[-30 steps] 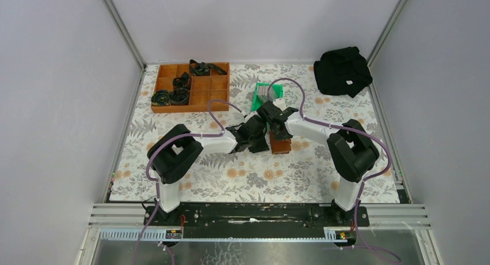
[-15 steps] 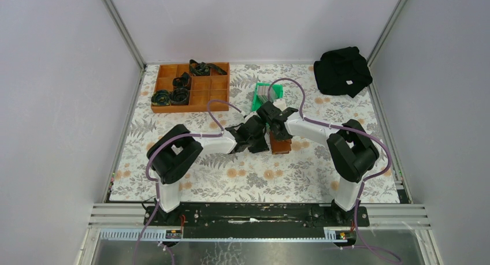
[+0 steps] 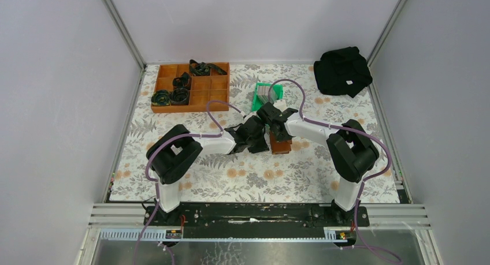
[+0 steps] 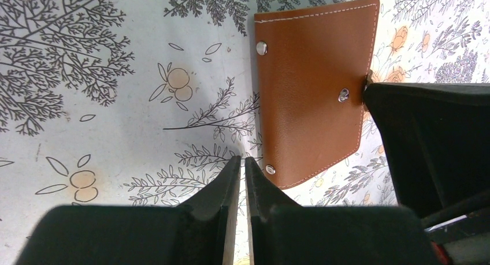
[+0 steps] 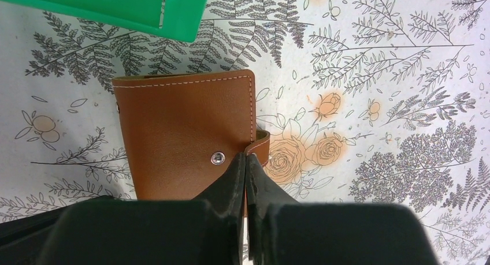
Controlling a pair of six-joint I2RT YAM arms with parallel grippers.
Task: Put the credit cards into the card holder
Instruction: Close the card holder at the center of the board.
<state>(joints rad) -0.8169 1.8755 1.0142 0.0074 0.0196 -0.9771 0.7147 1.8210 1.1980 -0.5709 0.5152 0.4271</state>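
Brown leather card holder lies folded mid-bench; right gripper jaws pinch its tab, left gripper jaws clenched empty; credit cards wait in the green bin.

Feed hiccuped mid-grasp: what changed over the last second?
The right end effector closed on the snap tab of the card holder, it seems. Both arms barely shifted overhead. The left end effector stayed nearly shut and empty beside it; card holder, green bin and wooden tray unmoved.
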